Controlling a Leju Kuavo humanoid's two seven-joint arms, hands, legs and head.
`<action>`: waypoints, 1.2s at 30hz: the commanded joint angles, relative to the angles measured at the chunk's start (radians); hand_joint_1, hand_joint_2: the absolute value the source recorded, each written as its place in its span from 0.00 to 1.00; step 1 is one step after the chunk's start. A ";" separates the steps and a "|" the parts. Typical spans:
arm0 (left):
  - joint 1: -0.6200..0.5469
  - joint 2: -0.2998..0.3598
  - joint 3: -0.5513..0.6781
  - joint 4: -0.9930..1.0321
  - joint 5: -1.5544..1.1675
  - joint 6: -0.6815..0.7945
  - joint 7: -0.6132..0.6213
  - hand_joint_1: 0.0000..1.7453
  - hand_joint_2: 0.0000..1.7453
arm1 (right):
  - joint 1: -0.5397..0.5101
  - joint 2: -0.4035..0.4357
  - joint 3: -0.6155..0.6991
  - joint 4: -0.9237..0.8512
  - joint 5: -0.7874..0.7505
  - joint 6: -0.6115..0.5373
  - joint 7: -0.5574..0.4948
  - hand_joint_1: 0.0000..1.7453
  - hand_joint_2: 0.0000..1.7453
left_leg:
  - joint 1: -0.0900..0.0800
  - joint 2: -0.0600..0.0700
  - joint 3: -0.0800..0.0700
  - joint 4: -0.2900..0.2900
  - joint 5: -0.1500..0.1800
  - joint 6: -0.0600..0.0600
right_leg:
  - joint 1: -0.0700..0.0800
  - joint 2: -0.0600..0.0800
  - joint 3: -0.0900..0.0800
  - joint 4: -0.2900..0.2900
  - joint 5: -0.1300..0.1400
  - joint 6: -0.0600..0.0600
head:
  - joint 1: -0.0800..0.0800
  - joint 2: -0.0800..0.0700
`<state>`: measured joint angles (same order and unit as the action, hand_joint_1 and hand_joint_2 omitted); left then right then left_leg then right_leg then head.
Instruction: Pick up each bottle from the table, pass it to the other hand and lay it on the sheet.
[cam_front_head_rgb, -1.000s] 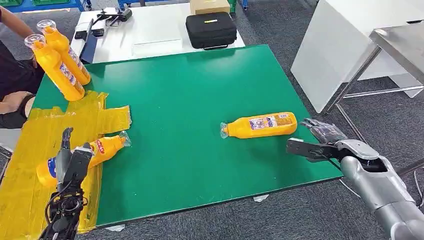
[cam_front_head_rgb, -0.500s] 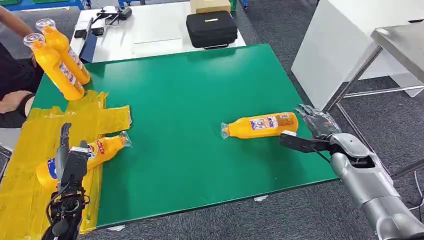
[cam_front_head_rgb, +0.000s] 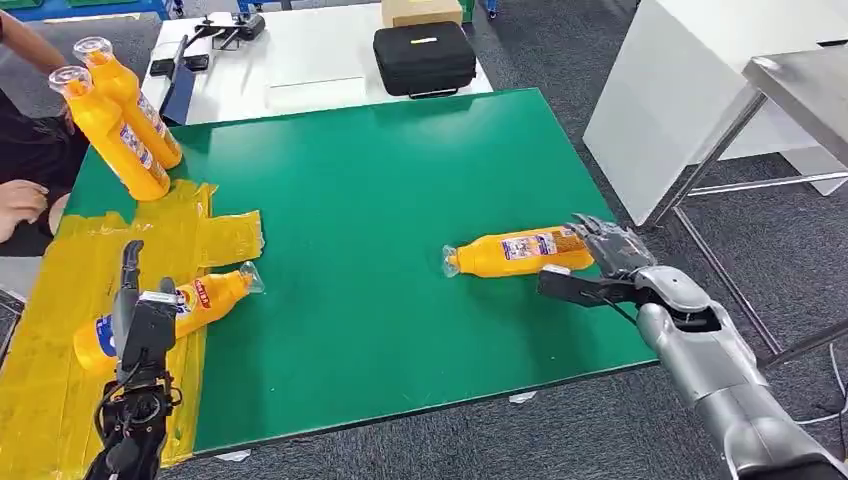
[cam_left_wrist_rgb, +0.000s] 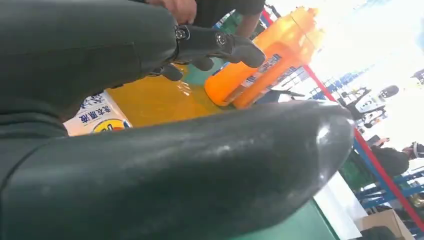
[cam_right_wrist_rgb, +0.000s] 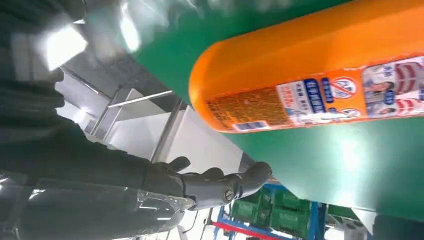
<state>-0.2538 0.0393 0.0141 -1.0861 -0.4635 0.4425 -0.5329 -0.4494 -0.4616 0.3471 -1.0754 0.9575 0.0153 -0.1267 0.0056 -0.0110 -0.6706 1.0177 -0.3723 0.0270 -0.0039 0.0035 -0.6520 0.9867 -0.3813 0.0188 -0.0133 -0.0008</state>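
Head view light: bright, even, from overhead; the green table (cam_front_head_rgb: 380, 200) casts a soft shadow on the grey floor (cam_front_head_rgb: 560, 420).
Head view sharpness: crisp throughout, with slight bending of straight lines toward the edges.
Left wrist glare: the background is washed out white; a sheen runs along the thumb (cam_left_wrist_rgb: 200, 170), which is blurred.
Right wrist glare: bright patches on the table (cam_right_wrist_rgb: 350, 165); the bottle (cam_right_wrist_rgb: 310, 75) label is readable, the nearest parts soft.
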 joint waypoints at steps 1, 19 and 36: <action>-0.011 -0.019 0.003 -0.007 0.022 -0.019 0.000 0.00 0.00 | -0.152 0.080 0.059 0.220 0.017 0.010 -0.010 0.00 1.00 | 0.000 0.004 0.003 0.000 -0.002 -0.001 | 0.000 0.003 0.003 0.000 -0.001 0.000 | 0.000 0.000; -0.004 -0.008 -0.071 -0.124 0.167 -0.054 -0.044 0.00 0.00 | -0.398 0.154 0.195 0.699 0.033 0.036 -0.058 0.34 1.00 | 0.000 0.002 0.002 0.000 -0.001 0.000 | 0.000 0.001 0.002 0.000 -0.001 0.000 | 0.000 0.000; -0.041 0.004 -0.112 -0.102 0.199 -0.065 -0.039 0.00 0.00 | -0.366 0.183 0.229 0.767 0.027 0.077 -0.053 1.00 1.00 | 0.001 0.001 0.010 -0.001 -0.001 -0.001 | 0.001 -0.001 0.010 -0.002 -0.001 0.000 | -0.001 0.000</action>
<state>-0.2559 0.0286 -0.0633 -1.2325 -0.2705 0.3872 -0.5764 -0.8328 -0.3098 0.5222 -0.4120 0.9873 0.0748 -0.1793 0.0057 -0.0100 -0.6655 1.0177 -0.3725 0.0272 -0.0039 0.0038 -0.6482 0.9866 -0.3815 0.0188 -0.0141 -0.0008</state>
